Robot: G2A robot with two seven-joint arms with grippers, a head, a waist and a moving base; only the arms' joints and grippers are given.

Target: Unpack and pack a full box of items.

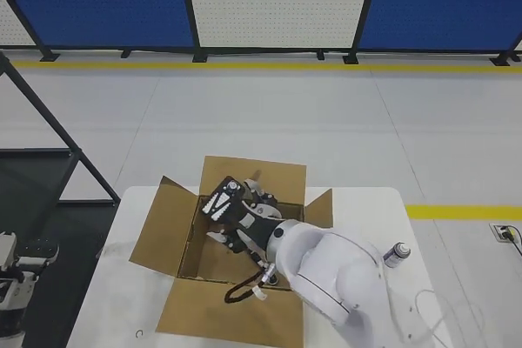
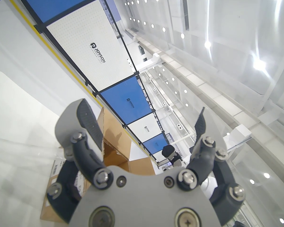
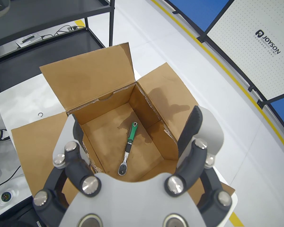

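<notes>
The cardboard box point(image 1: 252, 174) stands on the white counter point(image 1: 122, 287) with all four flaps folded outward. One short flap stands nearly upright and the others lie lower.

A ratchet wrench point(image 3: 129, 147) lies flat on the box floor. Its long axis runs diagonally across the floor, well skewed from the side walls. The green-and-black handle points toward the far corner, next to the wall that carries the upright flap. The chrome head points the opposite way, toward the near end of the box, and lies below the right wrist. The wrench touches no wall.

The right gripper point(image 3: 135, 124) hangs above the box opening, pointing nearly level across it. Its fingers point(image 3: 191, 124) are spread wide apart with nothing between them. In the top view this arm comes in from the lower right and covers the middle of the box.

The left gripper point(image 2: 143, 113) is tilted upward toward the ceiling lights. Its fingers point(image 2: 85, 116) are also spread apart and it holds nothing. A corner of the box shows just past one finger.

A dark-capped can point(image 1: 397, 253) stands upright on the counter, well apart from the box on its right side in the top view. A small C-shaped mark or ring point(image 3: 40, 114) is on the counter near one lowered flap, and I cannot tell what it is.
</notes>
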